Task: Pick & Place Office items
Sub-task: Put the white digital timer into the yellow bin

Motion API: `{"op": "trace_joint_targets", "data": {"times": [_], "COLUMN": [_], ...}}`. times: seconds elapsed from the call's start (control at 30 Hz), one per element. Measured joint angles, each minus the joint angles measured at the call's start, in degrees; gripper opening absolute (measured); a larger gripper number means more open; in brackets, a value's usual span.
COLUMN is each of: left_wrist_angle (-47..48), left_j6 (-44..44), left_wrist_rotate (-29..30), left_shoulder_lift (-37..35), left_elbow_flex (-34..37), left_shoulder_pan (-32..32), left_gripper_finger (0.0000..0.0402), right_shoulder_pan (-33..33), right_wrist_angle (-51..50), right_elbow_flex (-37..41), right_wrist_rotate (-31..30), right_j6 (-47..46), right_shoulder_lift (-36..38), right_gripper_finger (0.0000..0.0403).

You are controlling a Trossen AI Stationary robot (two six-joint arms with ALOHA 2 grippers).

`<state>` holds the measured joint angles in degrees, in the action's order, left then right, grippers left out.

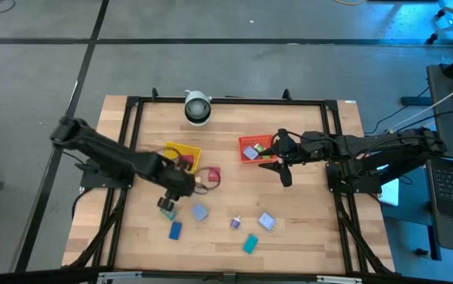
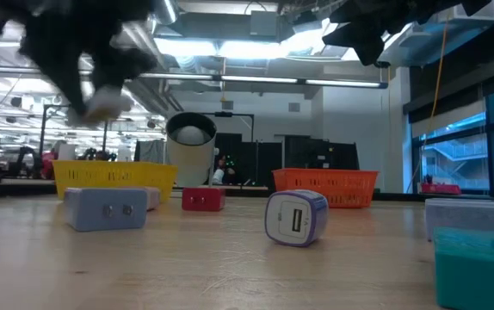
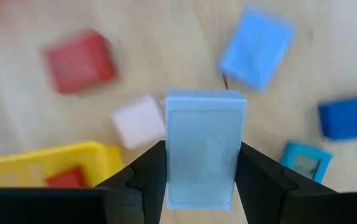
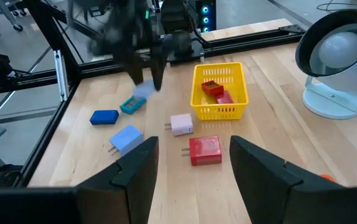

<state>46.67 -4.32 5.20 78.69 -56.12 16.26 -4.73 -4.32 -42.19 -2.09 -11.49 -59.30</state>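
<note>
**Left arm lifts a pale blue block; most pieces still on the table**

Seen from above, the left gripper [image 1: 169, 199] hangs at about eight to nine o'clock on the table, just below the yellow tray [image 1: 181, 150]. Its wrist view shows the fingers [image 3: 150, 177] clamped on a pale blue block [image 3: 204, 148], held clear of the wood.

The right gripper [image 1: 283, 167] waits near three o'clock, just beside the red tray [image 1: 256, 142]; its fingers [image 4: 138, 163] stand apart with nothing between them.

Some sorting looks done: the yellow tray holds red pieces [image 4: 216, 92], and the red tray holds at least one pale piece. Plenty remains loose, among them a red block [image 4: 204, 150], a whitish plug [image 4: 181, 124], a light blue plug [image 4: 126, 138], a dark blue block [image 4: 104, 117], a teal piece [image 1: 249, 244] and a purple-edged cube [image 2: 295, 218]. I judge the task under halfway.

No brand, label or writing can be read on any piece.
</note>
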Motion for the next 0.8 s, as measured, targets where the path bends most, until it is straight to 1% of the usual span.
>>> {"op": "trace_joint_targets", "data": {"times": [0.2,0.4,0.6,0.67,0.8], "left_wrist_angle": [-6.35,-13.63,-18.72,-20.07,-19.81], "left_j6": [1.64,2.14,3.42,4.48,7.35], "left_wrist_rotate": [1.47,2.74,3.31,4.07,4.51], "left_shoulder_lift": [-15.02,-27.25,-34.52,-35.93,-36.76], "left_elbow_flex": [1.20,6.05,11.92,14.19,18.79], "left_shoulder_pan": [-3.97,-9.04,-13.93,-15.40,-18.45], "left_gripper_finger": [0.0155,0.0155,0.0154,0.0154,0.0155], "right_shoulder_pan": [0.00,0.00,0.00,0.00,0.00], "right_wrist_angle": [0.02,0.02,0.02,0.04,0.04], "right_elbow_flex": [0.00,0.00,0.00,0.00,0.00], "right_wrist_rotate": [0.13,0.15,0.15,0.16,1.06], "right_j6": [0.00,0.39,0.39,0.39,0.43], "right_shoulder_lift": [-0.01,-0.01,-0.01,-0.01,-0.01], "right_gripper_finger": [0.0198,0.0198,0.0198,0.0198,0.0198]}}
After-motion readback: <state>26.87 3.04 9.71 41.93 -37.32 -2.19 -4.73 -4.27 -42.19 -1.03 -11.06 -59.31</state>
